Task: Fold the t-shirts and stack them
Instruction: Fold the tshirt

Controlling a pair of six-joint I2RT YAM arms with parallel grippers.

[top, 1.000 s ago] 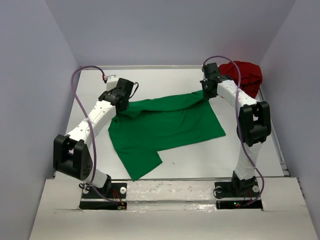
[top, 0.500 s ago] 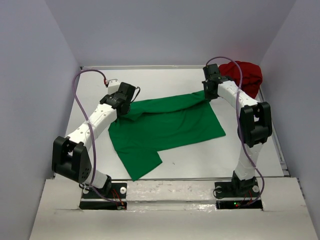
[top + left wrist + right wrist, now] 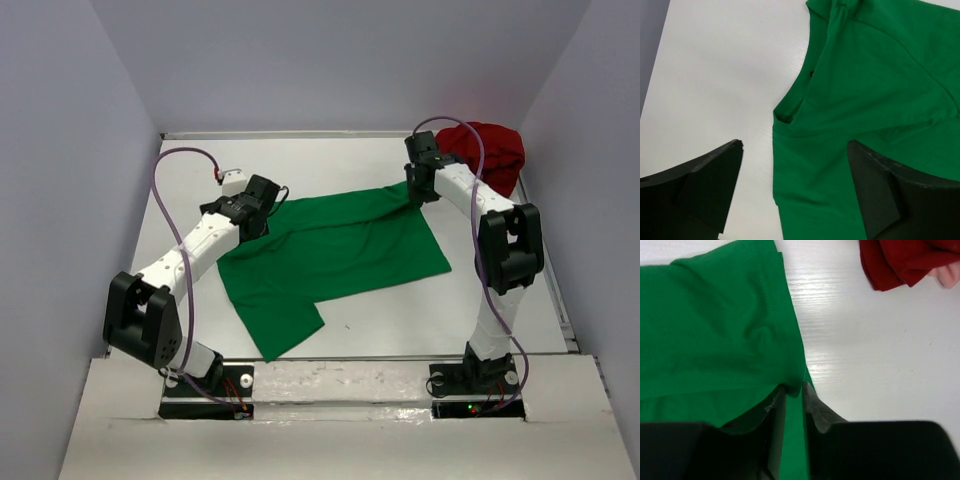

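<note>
- Green shirt (image 3: 330, 250) lies spread on the bench (image 3: 480, 290), long axis running left to right.
- Left gripper (image 3: 795, 146) released, over its left edge.
- Right gripper (image 3: 795, 395) straddles its far-right corner; whether it grips, I can't tell.

Green t-shirt (image 3: 330, 250): soft matt cloth, creased. Dark red t-shirt (image 3: 490, 150): same cloth, matt. Table (image 3: 400, 320): smooth white, slight sheen, faint grain. Left gripper fingers (image 3: 705, 185): matt blk plastic.
</note>
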